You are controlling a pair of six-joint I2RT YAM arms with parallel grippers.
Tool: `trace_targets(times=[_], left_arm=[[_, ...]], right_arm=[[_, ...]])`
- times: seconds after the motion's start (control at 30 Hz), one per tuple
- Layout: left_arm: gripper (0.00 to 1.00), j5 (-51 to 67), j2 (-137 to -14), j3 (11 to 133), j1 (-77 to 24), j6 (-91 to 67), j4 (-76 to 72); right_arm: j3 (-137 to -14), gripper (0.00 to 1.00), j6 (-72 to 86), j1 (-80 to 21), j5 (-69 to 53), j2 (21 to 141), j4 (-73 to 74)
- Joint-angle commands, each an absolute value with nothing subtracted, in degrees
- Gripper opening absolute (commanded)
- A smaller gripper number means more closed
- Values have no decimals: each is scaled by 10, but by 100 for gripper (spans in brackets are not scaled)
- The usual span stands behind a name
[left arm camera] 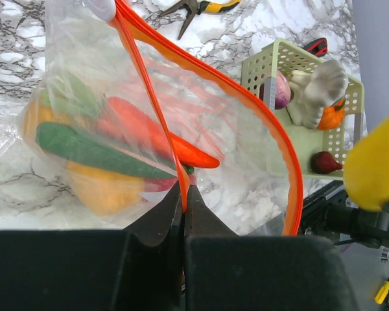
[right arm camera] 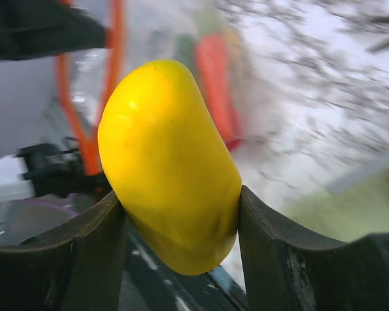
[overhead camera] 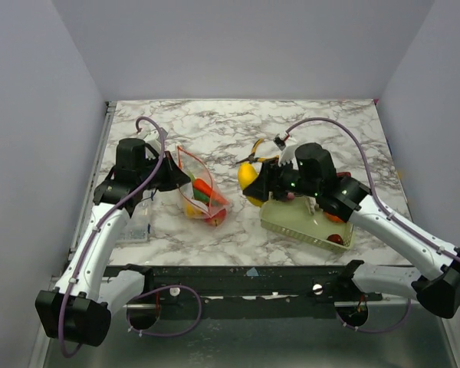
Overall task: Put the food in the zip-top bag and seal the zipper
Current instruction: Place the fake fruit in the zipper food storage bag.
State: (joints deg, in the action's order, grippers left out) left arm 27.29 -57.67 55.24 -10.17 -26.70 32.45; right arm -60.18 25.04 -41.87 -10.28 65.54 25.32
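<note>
Table (overhead camera: pixel 291 130) first: bag (overhead camera: pixel 195 188) stands open left of centre, with orange, green and yellow pieces already inside. Basket (overhead camera: pixel 295 222) sits on the right with a few items in it. Right gripper (right arm camera: pixel 181 214) pinches the yellow mango (right arm camera: pixel 168 168), held up between basket and bag. Left gripper (left arm camera: pixel 183 194) is pressed together on the zipper (left arm camera: pixel 246 97), holding the mouth up. Looks like mid-loading; the next move needs the mango carried over the open mouth and released cleanly. Right wrist background is blurred. The arm partly hides the basket contents, so the count is unclear.
</note>
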Motion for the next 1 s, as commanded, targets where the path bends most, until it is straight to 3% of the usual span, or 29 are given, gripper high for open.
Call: trace_targets(times=[0.0,0.23,0.6,0.77,0.97], left_arm=[[0,246,-578,554,-100,-248,323],[0,253,-569,539,-100,-250,303],[0,262,-555,530,-98,-251,303],[0,266,-550,528,-98,-252,300],[0,277,-550,526,-97,-254,297]], right_arm=[[-607,0,350,-474,-216,666,72],[-709,0,330,-614,-49,777,23],[-783,0,390,-715,367,915,-27],[-794,0,423,-720,458,960,27],[-787,0,376,-720,451,964,71]])
